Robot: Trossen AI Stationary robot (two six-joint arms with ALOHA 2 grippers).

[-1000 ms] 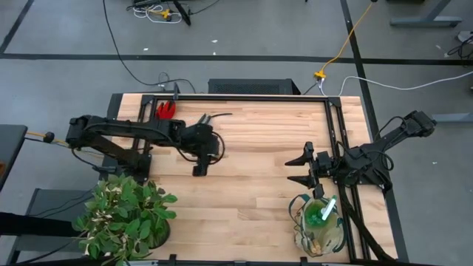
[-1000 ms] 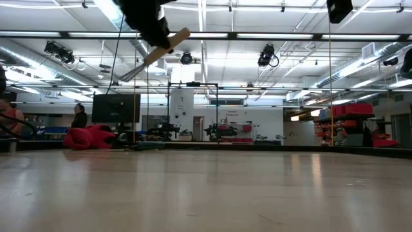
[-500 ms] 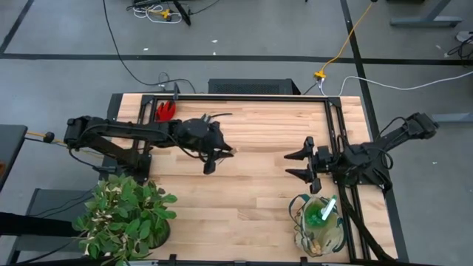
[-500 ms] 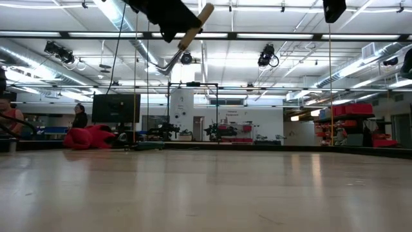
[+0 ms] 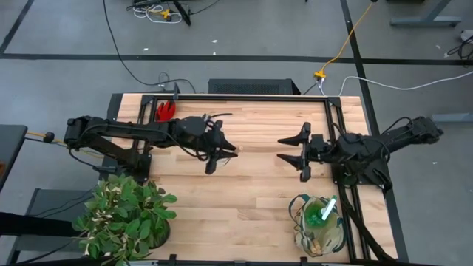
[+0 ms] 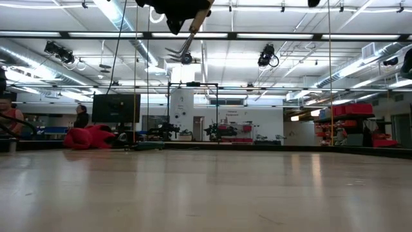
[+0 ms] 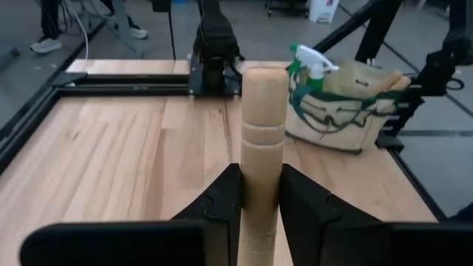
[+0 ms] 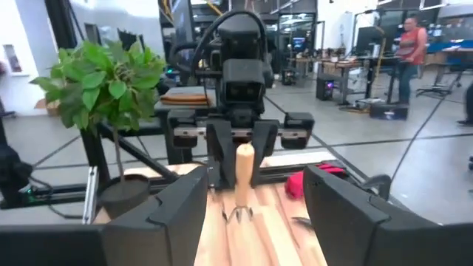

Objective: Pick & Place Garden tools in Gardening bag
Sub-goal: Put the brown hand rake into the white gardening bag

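Note:
A small silver rake [image 6: 185, 35] with a light wooden handle hangs high over the table's middle, and my left gripper [image 5: 218, 152] is shut on it. My right gripper [image 5: 284, 149] stands open and level to its right, facing it, with nothing between its fingers. The beige gardening bag [image 5: 319, 227] with green trim stands on its base at the near right corner. A green-and-white spray bottle [image 5: 326, 210] and wooden handles stick out of it. Red gloves [image 5: 166, 111] and dark shears [image 5: 212, 117] lie at the far left. My left gripper pinches the rake's wooden handle [image 7: 261, 174] between its two fingers [image 7: 222, 199], about midway along. The handle's rounded free end [image 7: 264, 85] sticks out past the fingertips toward the table's right. The rake is lifted clear and slanted, its tines [image 6: 172, 54] lowest.
A leafy potted plant [image 5: 126, 218] stands at the near left corner. A black metal frame [image 5: 251, 97] runs along the table's far and right edges. Bare wood [image 5: 244, 192] lies between the two arms and the near edge. People [image 8: 411, 52] stand in the room beyond.
My left gripper has tipped up from pointing down to nearly level and drifted toward the table's right. The rake has swung with it, handle end now toward the right and tines hanging lower. My right gripper has risen and moved away from the bag toward the table's middle.

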